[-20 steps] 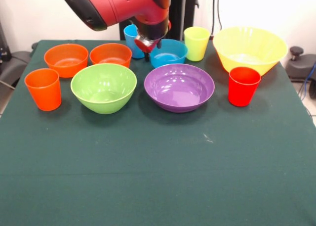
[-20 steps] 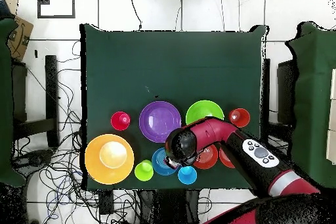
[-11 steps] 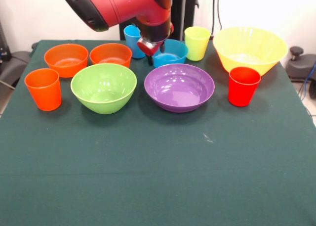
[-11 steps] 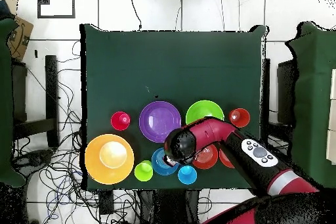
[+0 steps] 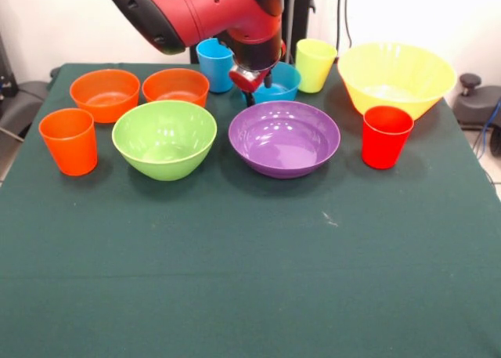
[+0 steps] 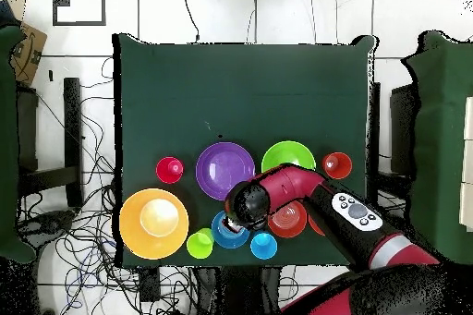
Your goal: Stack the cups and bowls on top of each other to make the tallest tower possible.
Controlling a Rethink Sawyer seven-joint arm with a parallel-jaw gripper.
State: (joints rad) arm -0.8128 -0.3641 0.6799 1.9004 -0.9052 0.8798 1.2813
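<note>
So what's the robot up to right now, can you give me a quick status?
Hand low at small blue bowl, grip unclear. No tower yet; every cup and bowl stands separate. Light blue cup and yellow-green cup crowd that bowl.

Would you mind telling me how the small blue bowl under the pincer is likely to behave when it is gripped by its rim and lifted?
The small blue bowl looks like thin glossy plastic, so it is probably light and somewhat slippery. Held by one side of the rim, it may tilt. If nudged, it would likely slide rather than tip, since it sits low and wide, and could bump the yellow-green cup close beside it.
</note>
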